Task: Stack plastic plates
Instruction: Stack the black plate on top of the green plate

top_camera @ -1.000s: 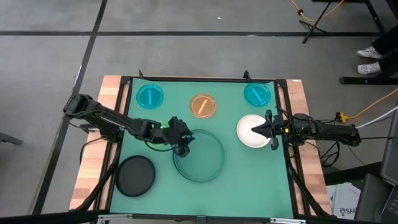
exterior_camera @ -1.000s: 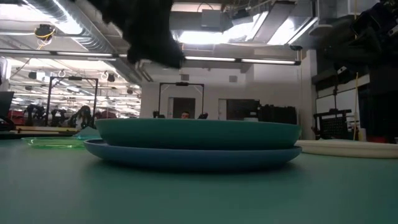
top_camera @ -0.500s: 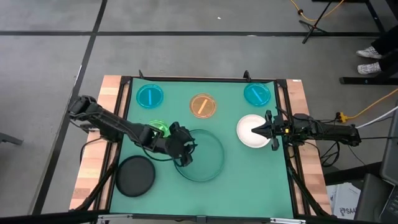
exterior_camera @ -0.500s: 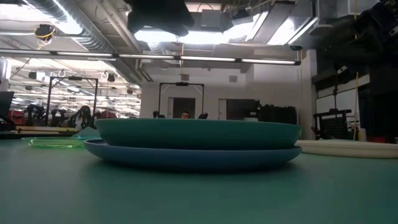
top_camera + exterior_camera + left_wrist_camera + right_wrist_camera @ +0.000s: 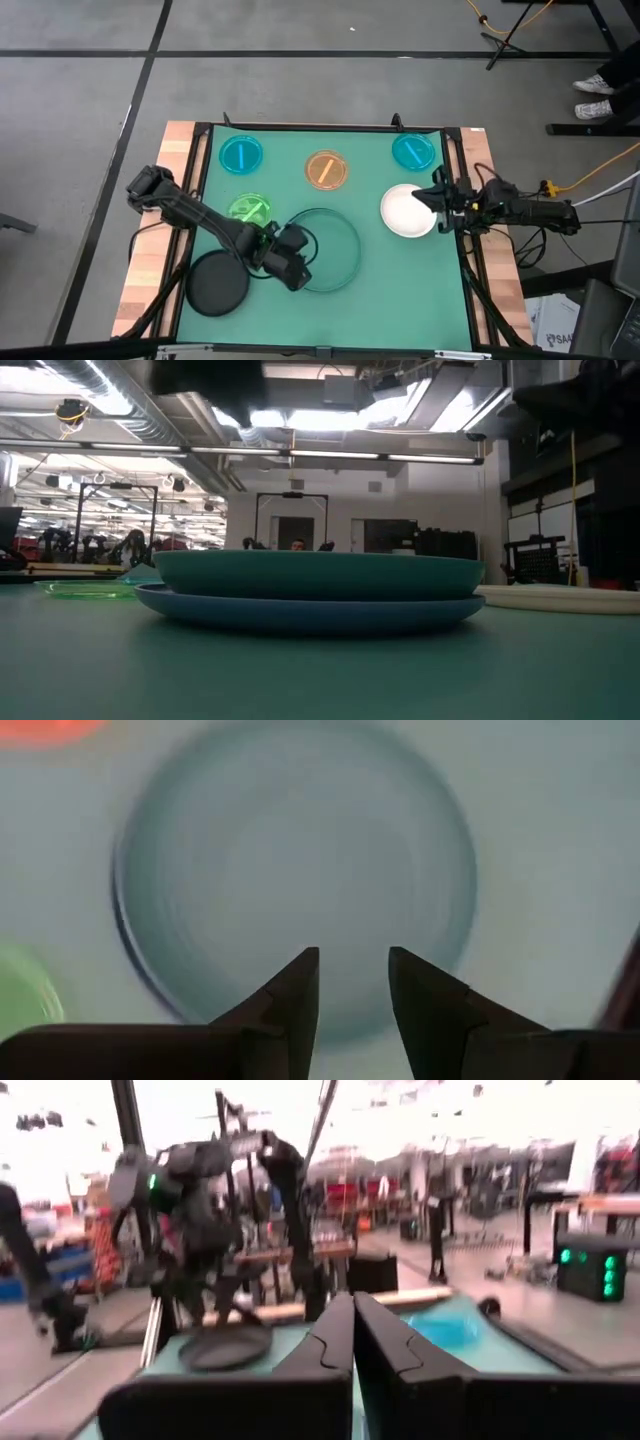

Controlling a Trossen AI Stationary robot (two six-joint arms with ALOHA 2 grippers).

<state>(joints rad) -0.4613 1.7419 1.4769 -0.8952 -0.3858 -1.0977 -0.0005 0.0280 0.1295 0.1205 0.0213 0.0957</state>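
Observation:
The dark-green plate (image 5: 328,248) sits nested in the light-blue plate (image 5: 310,612), in the table's middle. My left gripper (image 5: 353,956) hovers open above this stack's near-left rim (image 5: 298,270), touching nothing. The black plate (image 5: 218,283) lies left of it and the lime-green plate (image 5: 248,210) beyond. Two cyan plates (image 5: 241,155) (image 5: 413,152) and the orange plate (image 5: 326,170) lie along the far side. My right gripper (image 5: 353,1305) is shut and raised over the right edge of the white plate (image 5: 405,212).
A black frame (image 5: 205,140) borders the green mat. Wooden strips (image 5: 150,270) run along both sides. The left arm (image 5: 200,215) slants across the mat between the lime-green and black plates. Bare mat (image 5: 400,290) lies near and right of the stack.
My left gripper has drawn back from the stack's left rim toward the table's near edge, which uncovers the lime-green plate. My right gripper has pulled back toward the right edge and tipped up off the white plate. No plate has moved.

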